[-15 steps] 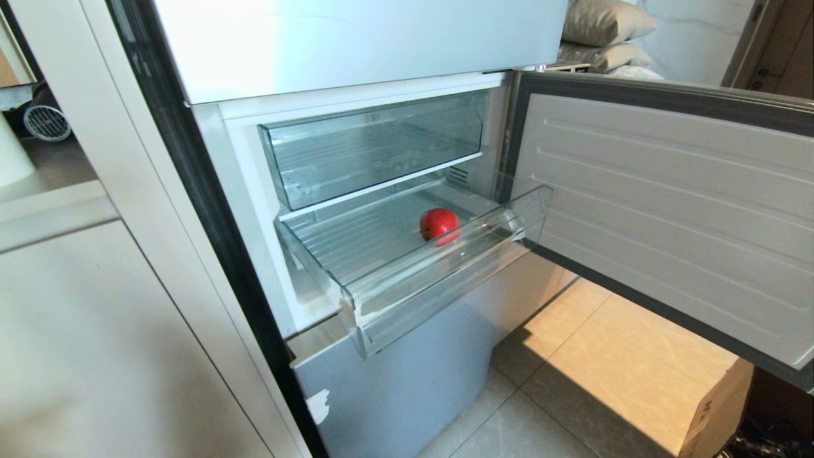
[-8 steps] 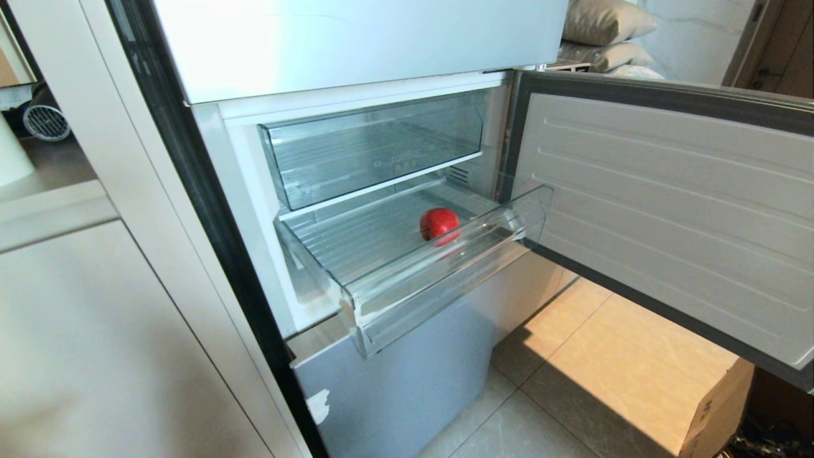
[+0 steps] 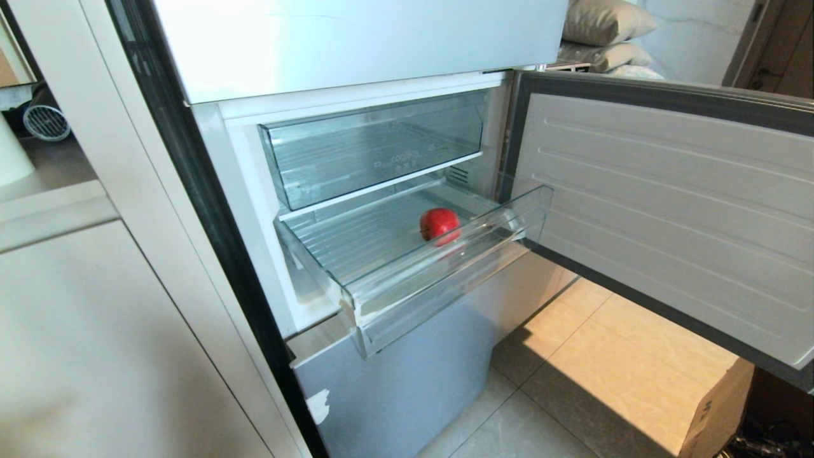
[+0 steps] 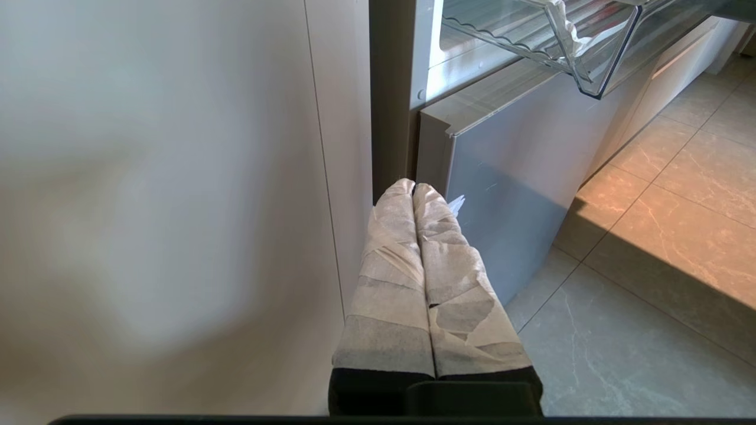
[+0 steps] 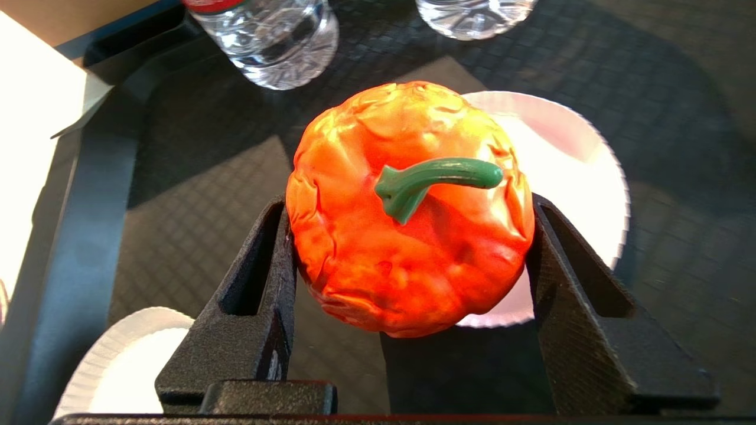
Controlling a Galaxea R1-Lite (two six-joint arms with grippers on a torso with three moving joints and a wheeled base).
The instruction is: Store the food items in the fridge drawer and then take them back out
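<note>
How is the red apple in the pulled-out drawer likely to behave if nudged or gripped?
The red apple is round and sits free on the fridge drawer floor, so a nudge would probably roll it, though the floor's ribs may steer it. Its skin looks glossy, so a light pinch could slip. It looks rigid, unlikely to squash.

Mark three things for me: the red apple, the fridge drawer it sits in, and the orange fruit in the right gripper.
red apple point(image 3: 439, 224), head view, middle of its glossy skin.
fridge drawer point(image 3: 445, 270), head view, clear front wall.
orange fruit point(image 5: 354, 206), right wrist view, wrinkled skin left of its green stem.
</note>
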